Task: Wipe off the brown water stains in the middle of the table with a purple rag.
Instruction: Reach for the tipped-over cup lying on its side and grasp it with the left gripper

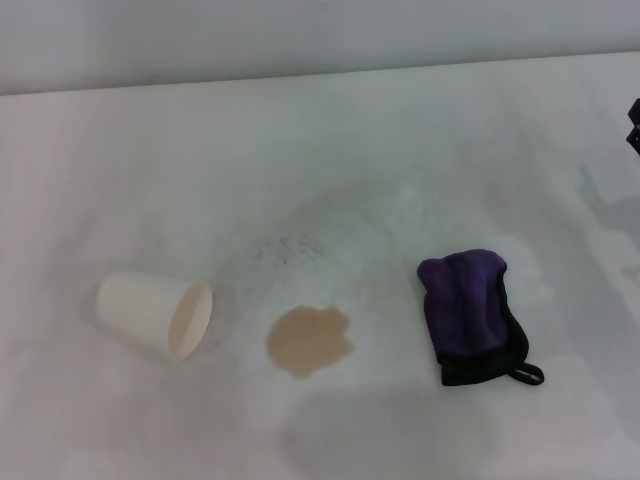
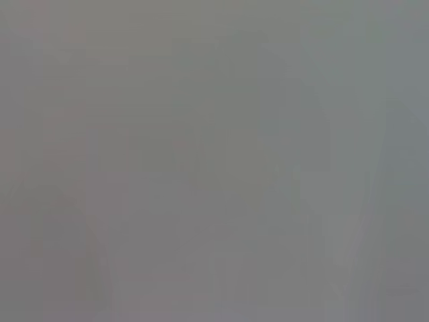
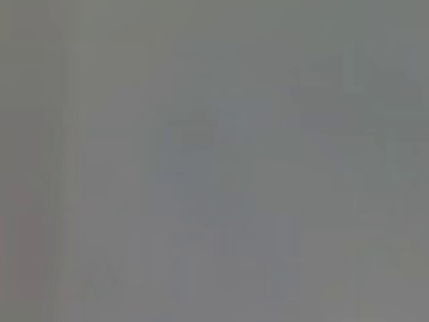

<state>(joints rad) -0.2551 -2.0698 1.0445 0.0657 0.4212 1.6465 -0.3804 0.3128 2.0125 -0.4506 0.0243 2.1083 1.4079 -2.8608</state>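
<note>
The brown water stains form one tan blotchy puddle on the white table, near the front middle. The purple rag lies folded to the right of the puddle, apart from it, its black edging and small loop toward the front. A small dark piece of my right arm shows at the right edge of the head view, well back from the rag. My left gripper does not show. Both wrist views show only plain grey.
A white paper cup lies on its side left of the puddle, its mouth facing the puddle. Faint grey smudges mark the table behind the puddle.
</note>
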